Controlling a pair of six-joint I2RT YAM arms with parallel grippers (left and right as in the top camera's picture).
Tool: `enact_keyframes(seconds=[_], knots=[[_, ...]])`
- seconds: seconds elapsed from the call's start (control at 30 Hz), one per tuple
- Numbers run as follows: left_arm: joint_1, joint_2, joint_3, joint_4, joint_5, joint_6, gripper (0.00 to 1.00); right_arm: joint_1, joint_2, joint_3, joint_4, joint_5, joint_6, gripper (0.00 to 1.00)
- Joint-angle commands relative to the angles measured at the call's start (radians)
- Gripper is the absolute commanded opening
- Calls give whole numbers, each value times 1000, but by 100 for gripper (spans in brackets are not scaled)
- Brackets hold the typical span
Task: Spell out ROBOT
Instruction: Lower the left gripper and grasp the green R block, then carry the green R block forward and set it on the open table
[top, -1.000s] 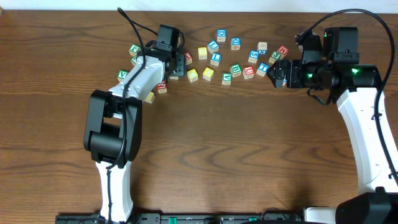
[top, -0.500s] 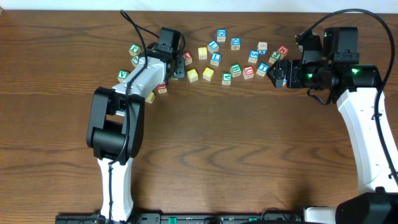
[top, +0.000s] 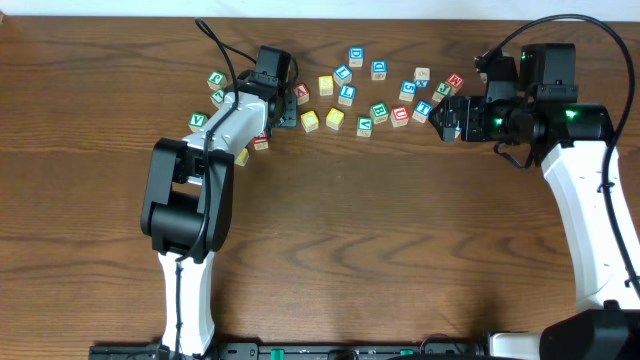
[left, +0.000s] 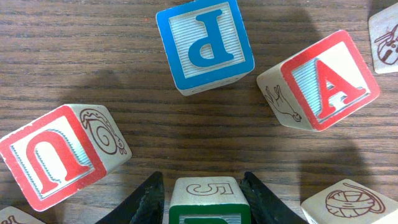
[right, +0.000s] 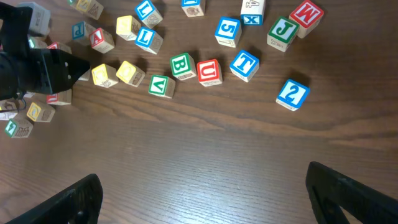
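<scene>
Lettered wooden blocks lie scattered along the far part of the table. My left gripper (top: 284, 110) (left: 202, 179) is closing on a green block (left: 209, 202) with an outlined 5 on its side, resting on the table. Around it are a blue P (left: 205, 43), a red A (left: 326, 78) and a red U (left: 53, 155). My right gripper (top: 447, 118) (right: 202, 177) is open and empty above bare wood. Beyond it lie a green B (right: 183, 66), a red U (right: 209, 71) and a blue T (right: 244, 64). No O or R shows clearly.
A green V (right: 161, 86), blue 2 (right: 291, 93), blue 5 (right: 227, 31), green J (right: 283, 31), red M (right: 306, 15) and two yellow blocks (top: 309, 121) (top: 334, 118) lie nearby. More blocks crowd the left arm (top: 215, 130).
The left arm has lowered slightly at the block cluster. The right arm has not moved.
</scene>
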Motion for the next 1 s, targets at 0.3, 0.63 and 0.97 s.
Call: enact_keyframes(seconds=[0.3,0.63,0.97], knots=[[-2,-127,2,-58,-12,-39,33,-13,0,20,-1,-6,-5,99],[-9,-262,2,-267,3,-192,31,-13,0,20,-1,-6,-5,99],[-88,-267,2,-435,82,-201,30,-13,0,20,-1,-6,-5,99]])
